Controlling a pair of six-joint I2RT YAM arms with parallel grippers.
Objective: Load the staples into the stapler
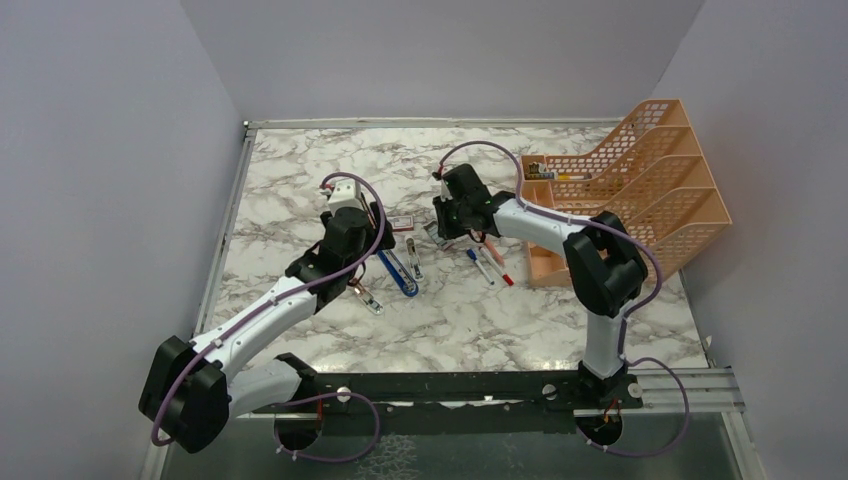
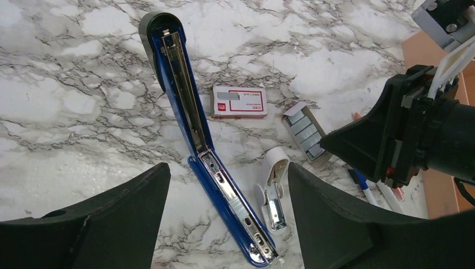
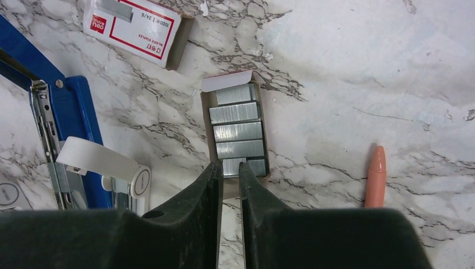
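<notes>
The stapler (image 2: 193, 120) lies opened flat on the table (image 2: 67, 101) with its metal channel (image 2: 180, 67) facing up. The left gripper (image 2: 226, 167) hangs above it with the jaws wide apart, and nothing is held in them. The staples (image 3: 238, 133) lie in rows in their cardboard tray (image 3: 205, 120), just beside the stapler. The printed sleeve (image 2: 238, 102) lies apart from the tray.

The right gripper (image 3: 228, 166) is placed at the near end of the tray. Its jaws are narrow, with only a thin gap between them, and the nearest strip is seen in this gap. Whether the strip is pinched cannot be told.

The step in hand is judged to be the picking of one strip. The strip should be squeezed only lightly, because it probably breaks easily. It should be lifted straight up, so that the tray is not dragged along. After that it should be laid into the channel with the legs down.
</notes>
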